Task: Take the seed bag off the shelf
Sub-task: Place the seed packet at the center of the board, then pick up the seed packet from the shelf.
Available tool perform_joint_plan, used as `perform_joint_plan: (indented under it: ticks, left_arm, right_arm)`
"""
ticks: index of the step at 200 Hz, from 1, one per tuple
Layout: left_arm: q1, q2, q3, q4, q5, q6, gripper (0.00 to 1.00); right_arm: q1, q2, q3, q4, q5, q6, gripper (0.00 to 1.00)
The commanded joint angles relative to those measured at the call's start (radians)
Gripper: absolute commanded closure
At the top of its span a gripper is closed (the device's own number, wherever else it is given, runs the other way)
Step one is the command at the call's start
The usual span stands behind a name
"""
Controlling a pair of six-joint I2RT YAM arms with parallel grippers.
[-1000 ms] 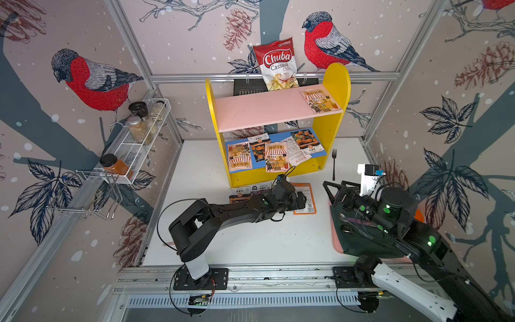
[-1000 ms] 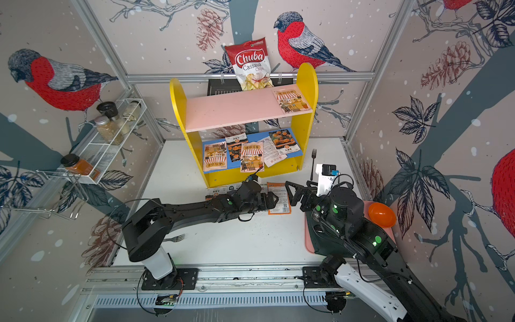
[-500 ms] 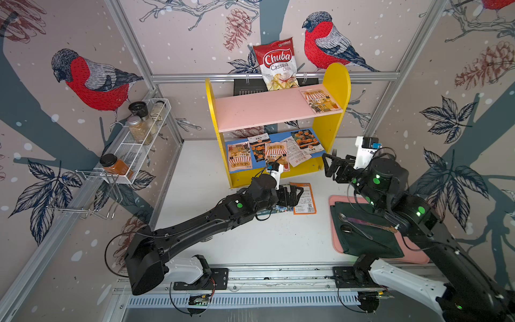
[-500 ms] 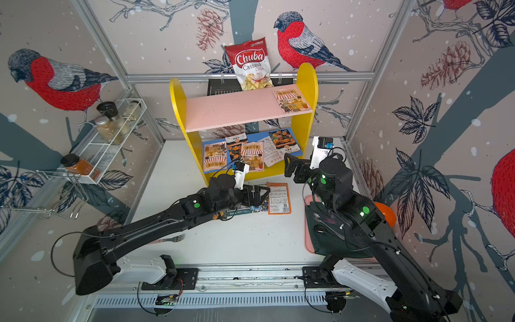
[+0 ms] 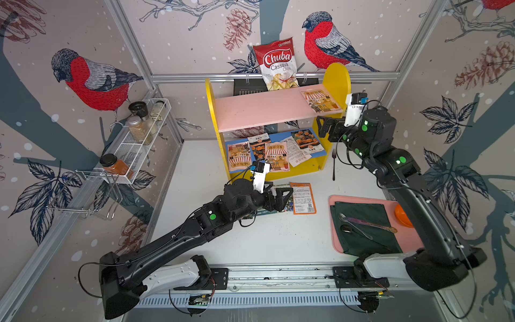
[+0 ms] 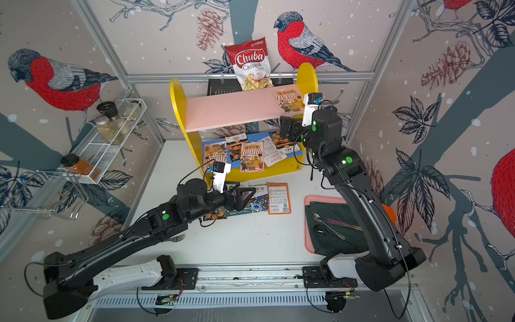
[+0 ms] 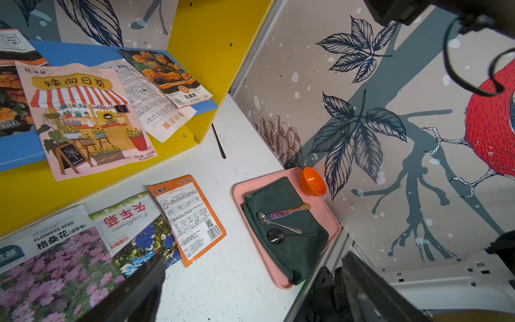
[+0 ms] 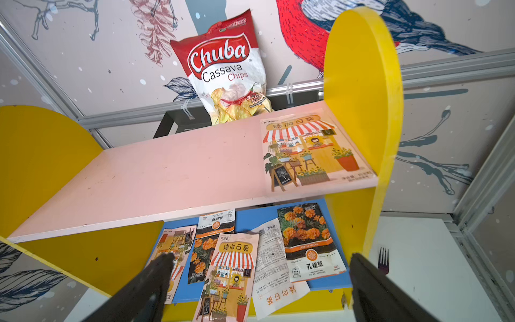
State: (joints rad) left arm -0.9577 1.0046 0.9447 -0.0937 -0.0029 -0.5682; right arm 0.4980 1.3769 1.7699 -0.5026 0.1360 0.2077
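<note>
Several bags (image 7: pixel 189 220) lie on the worktop (image 5: pixel 278 237), others wait on the shelf (image 8: pixel 181 172), and the left hand (image 5: pixel 289 199) and right hand (image 5: pixel 320 127) gape empty.

The shelf (image 5: pixel 259 113) stood upright, with yellow round-topped sides, a pink upper board and a blue lower board. One seed bag (image 5: pixel 320 101), showing a striped shop picture, lay flat at the right end of the pink board. Five other seed bags (image 5: pixel 276 155) lay overlapping on the blue board.
</note>
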Motion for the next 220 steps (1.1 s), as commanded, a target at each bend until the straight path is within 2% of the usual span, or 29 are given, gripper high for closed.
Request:
perform_joint_plan:
  ticks: [1, 66, 96, 148, 220]
  left_arm:
    - [0.0, -0.037, -0.008, -0.004, -0.032, 0.032, 0.02]
    - [0.001, -0.104, -0.044, -0.012, -0.062, 0.024, 0.02]
    - [0.003, -0.1, -0.051, -0.008, -0.066, 0.022, 0.02]
    - [0.002, -0.078, -0.056, 0.004, -0.052, 0.017, 0.02]
    - [0.002, -0.109, -0.08, 0.003, -0.067, 0.011, 0.02]
  right_arm:
    - [-0.028, 0.065, 0.079, -0.012, -0.103, -0.033, 0.0]
    - [-0.145, 0.246, 0.273, -0.042, -0.246, -0.027, 0.0]
    - [-0.179, 0.305, 0.341, -0.068, -0.261, -0.027, 0.0]
    - [-0.19, 0.369, 0.392, -0.084, -0.234, -0.018, 0.0]
    - [-0.149, 0.457, 0.469, -0.129, -0.113, -0.053, 0.0]
